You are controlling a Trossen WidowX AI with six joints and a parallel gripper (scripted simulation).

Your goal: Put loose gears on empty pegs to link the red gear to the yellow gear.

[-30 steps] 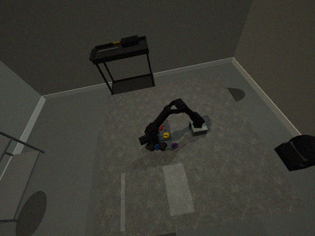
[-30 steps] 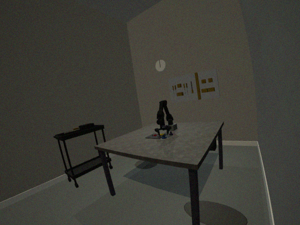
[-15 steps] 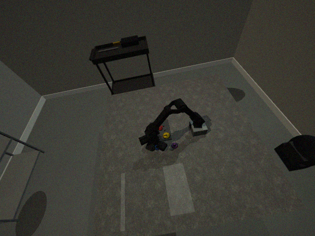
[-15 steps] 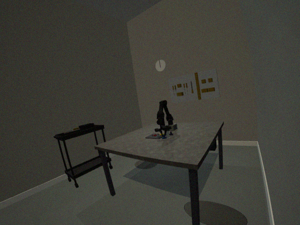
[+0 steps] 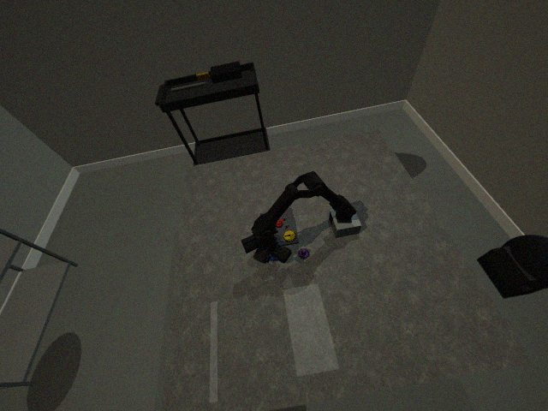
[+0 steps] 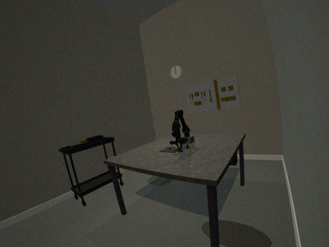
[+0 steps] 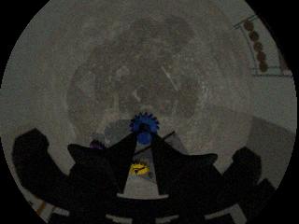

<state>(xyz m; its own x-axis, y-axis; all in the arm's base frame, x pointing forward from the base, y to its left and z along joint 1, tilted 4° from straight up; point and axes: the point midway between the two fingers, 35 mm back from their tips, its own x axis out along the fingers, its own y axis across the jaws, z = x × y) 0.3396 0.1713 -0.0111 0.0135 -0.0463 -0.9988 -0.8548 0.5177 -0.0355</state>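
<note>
My gripper (image 7: pixel 145 133) is shut on the hub of the blue gear (image 5: pixel 272 259) (image 6: pixel 179 151) (image 7: pixel 145 119), beside the board at table level. I cannot tell whether this gear touches the table. A purple gear (image 5: pixel 303 253) (image 6: pixel 187 146) (image 7: pixel 96 145) stands on the table close by. The grey board (image 5: pixel 290 216) (image 6: pixel 163 151) carries the yellow gear (image 5: pixel 287 235) (image 7: pixel 139 168) with its black stripe, near the board's edge, and the red gear (image 5: pixel 280 223) (image 6: pixel 169 148) farther back. Small pegs show near the red gear. The arm hides part of the board.
The arm's pale base block (image 5: pixel 346 228) (image 6: pixel 189 139) stands on the table (image 6: pixel 201 159) to one side of the board. The arm arches over from it. A black cart (image 5: pixel 212 90) (image 6: pixel 89 143) stands away from the table. The room is dim.
</note>
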